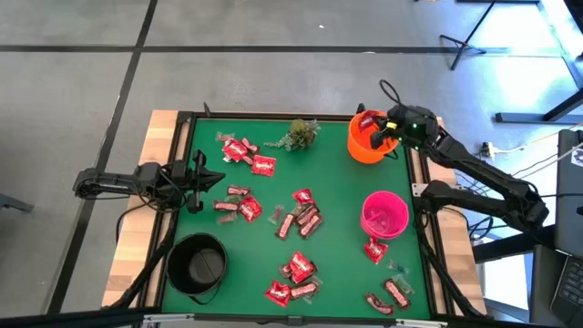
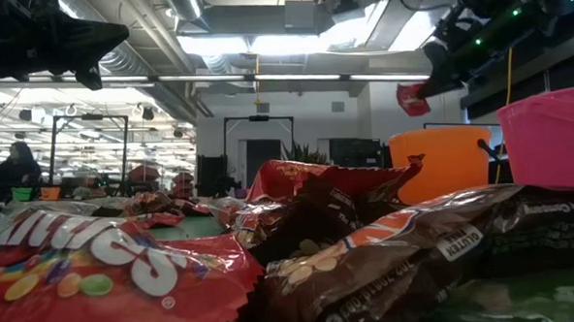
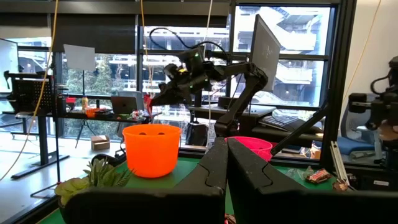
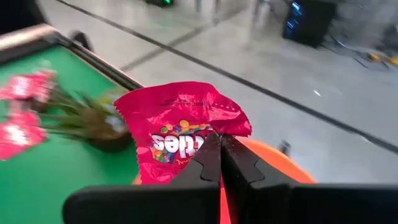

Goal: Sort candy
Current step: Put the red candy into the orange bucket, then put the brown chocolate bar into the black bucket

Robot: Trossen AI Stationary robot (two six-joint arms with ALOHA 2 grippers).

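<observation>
Nearest the front edge, at six o'clock on the green table (image 1: 342, 173), candy (image 1: 293, 279) lies scattered in loose clusters, bars at mixed angles; a black bowl (image 1: 198, 264) sits at seven. The pink bowl (image 1: 384, 215) stands at four, the plant sprig (image 1: 301, 133) at twelve. The left gripper (image 1: 196, 180) waits shut and empty at nine. At one o'clock, over the orange bowl (image 1: 362, 146), the right gripper (image 4: 221, 142) pinches a red packet (image 4: 177, 127) by its edge

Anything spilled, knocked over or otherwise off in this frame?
Nothing stands out. The loose candy lies scattered on the mat, as expected for sorting. All three bowls sit upright; the right claw holds a red packet over the orange bowl.
</observation>
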